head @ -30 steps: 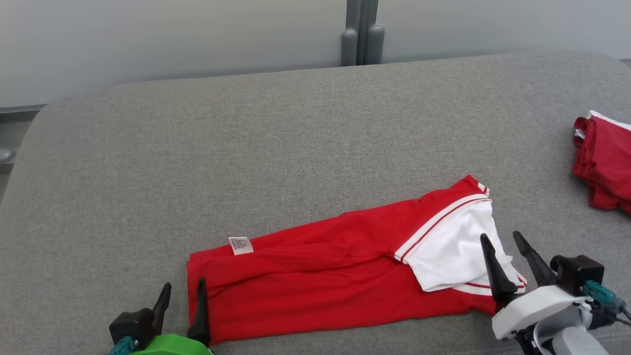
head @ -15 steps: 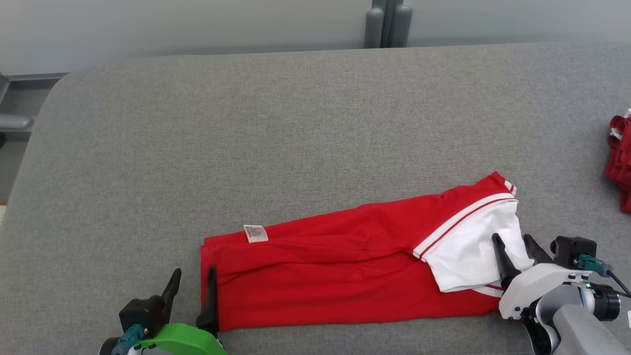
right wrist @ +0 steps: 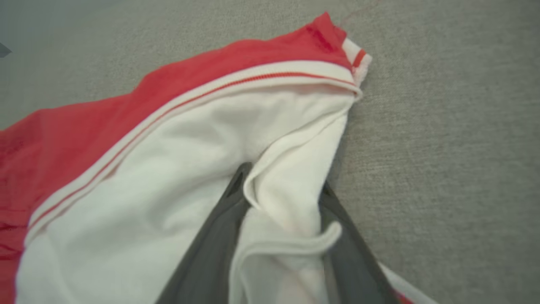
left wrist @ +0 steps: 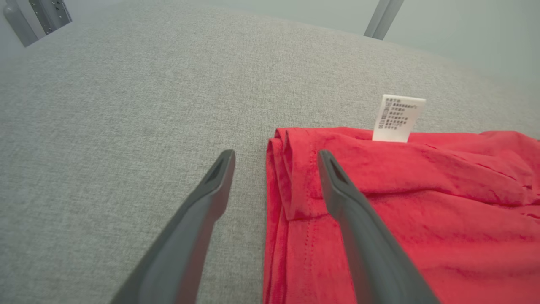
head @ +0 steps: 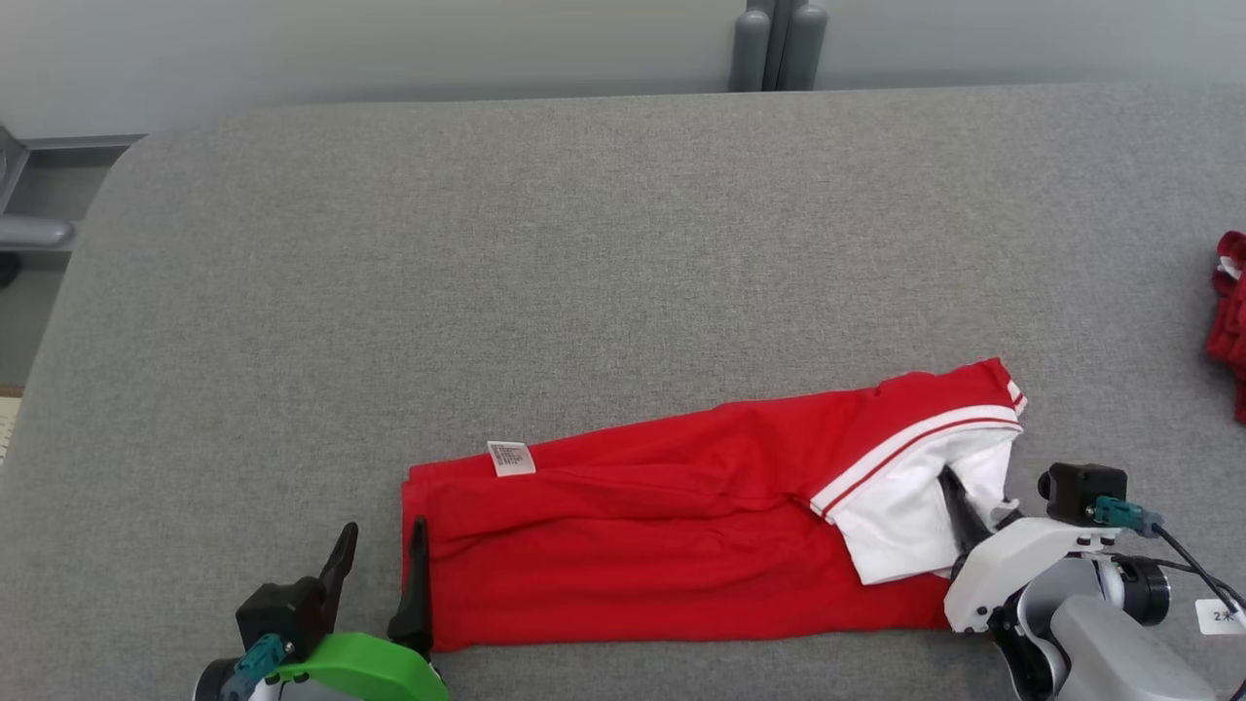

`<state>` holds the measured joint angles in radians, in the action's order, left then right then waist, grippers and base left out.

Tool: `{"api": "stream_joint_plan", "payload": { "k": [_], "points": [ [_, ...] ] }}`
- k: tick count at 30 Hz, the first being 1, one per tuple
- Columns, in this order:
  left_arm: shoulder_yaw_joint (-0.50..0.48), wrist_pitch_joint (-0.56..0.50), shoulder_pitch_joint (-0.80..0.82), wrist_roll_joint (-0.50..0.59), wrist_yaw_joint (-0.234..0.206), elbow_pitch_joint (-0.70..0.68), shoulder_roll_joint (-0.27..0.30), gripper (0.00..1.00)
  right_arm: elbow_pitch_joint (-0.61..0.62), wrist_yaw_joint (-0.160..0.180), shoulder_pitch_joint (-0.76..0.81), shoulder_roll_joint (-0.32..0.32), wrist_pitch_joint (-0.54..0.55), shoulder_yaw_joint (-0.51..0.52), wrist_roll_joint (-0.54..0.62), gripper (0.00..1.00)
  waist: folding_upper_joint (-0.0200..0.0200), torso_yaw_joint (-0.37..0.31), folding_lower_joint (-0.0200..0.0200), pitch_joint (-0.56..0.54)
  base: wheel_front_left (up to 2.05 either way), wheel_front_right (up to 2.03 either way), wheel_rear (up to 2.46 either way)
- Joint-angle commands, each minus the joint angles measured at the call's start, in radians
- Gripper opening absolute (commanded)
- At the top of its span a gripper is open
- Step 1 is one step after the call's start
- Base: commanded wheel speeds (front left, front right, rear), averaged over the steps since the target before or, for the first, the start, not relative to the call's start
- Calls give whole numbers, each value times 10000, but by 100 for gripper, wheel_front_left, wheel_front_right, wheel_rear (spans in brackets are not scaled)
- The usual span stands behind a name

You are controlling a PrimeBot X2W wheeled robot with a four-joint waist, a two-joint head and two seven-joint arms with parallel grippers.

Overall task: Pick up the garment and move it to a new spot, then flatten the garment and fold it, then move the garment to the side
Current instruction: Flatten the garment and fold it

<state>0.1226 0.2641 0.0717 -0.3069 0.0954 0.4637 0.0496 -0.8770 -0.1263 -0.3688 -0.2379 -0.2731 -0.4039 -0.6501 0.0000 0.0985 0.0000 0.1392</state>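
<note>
Right gripper (head: 959, 492) has come in from standing spread over the white end and now pinches a bunched fold of it, jaws clenched on the garment (head: 662, 526); the right wrist view shows white cloth squeezed between the fingers. Left gripper (head: 384, 531) sits as before at the red end, jaws released and holding nothing, one finger on the cloth and the other over bare cushion (head: 584, 243), astride the hem near the label (head: 510, 458). The garment lies long, folded lengthwise, by the cushion's front edge, right of its middle; another red pile (head: 1228, 321) is at the right edge. My worry is that the pinch takes only a small wad of the white layer, so a pull may peel that layer off or slip free. With the left end unheld, the strip would drag askew and lose its fold
</note>
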Motion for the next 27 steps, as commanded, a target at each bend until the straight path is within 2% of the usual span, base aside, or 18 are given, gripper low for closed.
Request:
{"api": "stream_joint_plan", "payload": {
  "k": [1,5,7,12,17,21,27],
  "points": [
    [-15,-7,63,54,-10,-15,29,100,-272,-41,150,0,217,-253,-172,0,0,5,0,-50,0,0,0],
    [-41,-7,11,34,-7,-53,29,100,-315,-21,-283,-655,121,296,-351,0,0,-20,0,-97,0,0,0],
    [-51,-7,-1,25,-7,-66,29,100,-290,-23,-371,-770,118,572,-330,0,0,-32,0,-105,0,0,0],
    [-14,-7,-44,-67,1,-102,29,100,-298,-34,-517,-1217,102,1919,354,0,0,-88,0,-166,0,0,0],
    [-1,-7,-170,-166,-32,-47,29,100,355,-35,-374,-1076,98,2706,1150,0,0,-196,0,-304,0,0,0],
    [-24,-7,-283,-212,-50,34,29,100,1548,-40,-42,-639,98,2027,1587,0,0,-315,0,-476,0,0,0],
    [139,-7,-385,-318,-9,125,29,100,3173,-41,377,-149,97,-633,1363,0,0,-298,0,-774,0,0,0]
  ]
}}
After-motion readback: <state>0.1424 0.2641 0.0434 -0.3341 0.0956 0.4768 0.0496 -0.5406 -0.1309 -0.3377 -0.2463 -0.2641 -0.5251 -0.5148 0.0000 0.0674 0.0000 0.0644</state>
